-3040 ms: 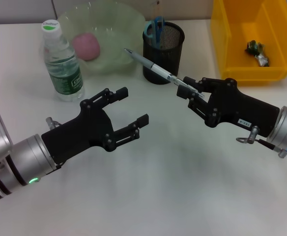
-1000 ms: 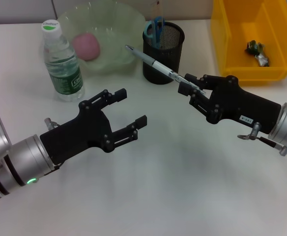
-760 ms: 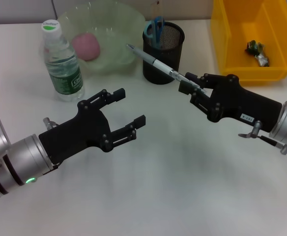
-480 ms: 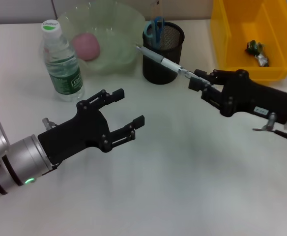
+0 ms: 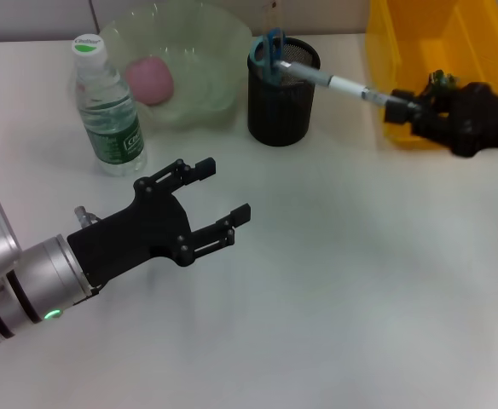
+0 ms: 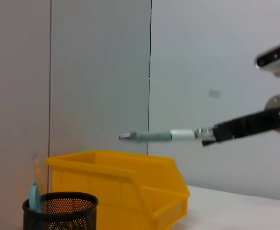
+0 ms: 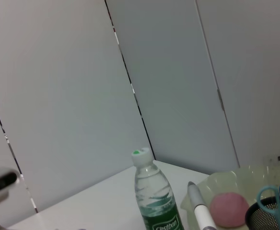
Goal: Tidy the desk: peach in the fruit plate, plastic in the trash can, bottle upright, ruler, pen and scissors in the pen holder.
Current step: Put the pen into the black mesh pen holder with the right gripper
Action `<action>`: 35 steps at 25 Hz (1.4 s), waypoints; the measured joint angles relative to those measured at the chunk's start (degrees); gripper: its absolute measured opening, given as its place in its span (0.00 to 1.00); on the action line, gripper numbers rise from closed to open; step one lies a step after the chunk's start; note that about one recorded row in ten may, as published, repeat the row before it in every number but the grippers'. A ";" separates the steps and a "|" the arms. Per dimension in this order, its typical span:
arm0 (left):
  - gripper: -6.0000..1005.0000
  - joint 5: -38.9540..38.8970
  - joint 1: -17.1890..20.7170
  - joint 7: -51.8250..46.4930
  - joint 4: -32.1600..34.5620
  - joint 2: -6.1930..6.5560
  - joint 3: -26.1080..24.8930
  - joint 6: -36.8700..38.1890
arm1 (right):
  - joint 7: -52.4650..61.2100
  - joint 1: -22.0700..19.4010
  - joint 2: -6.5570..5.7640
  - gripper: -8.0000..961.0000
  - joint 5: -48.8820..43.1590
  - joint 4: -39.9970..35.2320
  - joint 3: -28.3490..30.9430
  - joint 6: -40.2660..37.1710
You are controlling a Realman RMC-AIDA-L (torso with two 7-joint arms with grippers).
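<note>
My right gripper point(image 5: 400, 106) is shut on the grey and white pen point(image 5: 334, 83) and holds it nearly level in front of the yellow bin, its tip over the rim of the black mesh pen holder point(image 5: 281, 98). The left wrist view shows the pen point(image 6: 164, 136) in the air above the holder point(image 6: 58, 213). Blue-handled scissors point(image 5: 268, 49) stand in the holder. The pink peach point(image 5: 149, 79) lies in the green fruit plate point(image 5: 202, 38). The bottle point(image 5: 106, 106) stands upright. My left gripper point(image 5: 223, 189) is open and empty over the table's middle left.
The yellow bin point(image 5: 402, 51) at the back right holds a crumpled plastic wrapper point(image 5: 445, 89). The bottle stands just left of the plate. The right wrist view shows the bottle point(image 7: 152, 201), the peach point(image 7: 228, 208) and the pen's tip point(image 7: 200, 211).
My right gripper has moved back and to the right with the pen and levelled it, so its tip now sits over the pen holder. The left arm has barely moved.
</note>
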 joint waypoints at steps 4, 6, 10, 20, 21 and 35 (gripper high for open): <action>0.78 0.00 -0.23 0.00 0.00 0.00 0.75 -0.34 | 10.30 1.29 -1.83 0.25 -0.83 -6.23 0.03 -1.68; 0.78 0.00 -0.37 0.00 0.00 0.00 0.84 -0.45 | 14.51 2.35 -2.35 0.25 -2.72 -9.14 0.01 -2.17; 0.78 0.00 -0.60 0.00 0.01 0.00 0.85 -1.18 | 21.61 5.00 -3.18 0.25 -7.54 -13.13 0.00 -2.28; 0.78 -0.28 -1.01 0.17 -0.13 -0.06 0.49 -2.43 | 37.65 19.66 -5.65 0.25 -28.44 -15.44 -3.13 -1.22; 0.78 -0.28 -1.01 0.17 -0.13 -0.06 0.49 -2.43 | 38.66 20.82 -5.70 0.25 -29.82 -15.50 -4.17 -0.78; 0.78 -0.45 -0.77 0.14 -0.80 -0.18 0.45 -3.33 | 47.85 28.69 -3.96 0.26 -37.52 -14.53 -19.09 8.64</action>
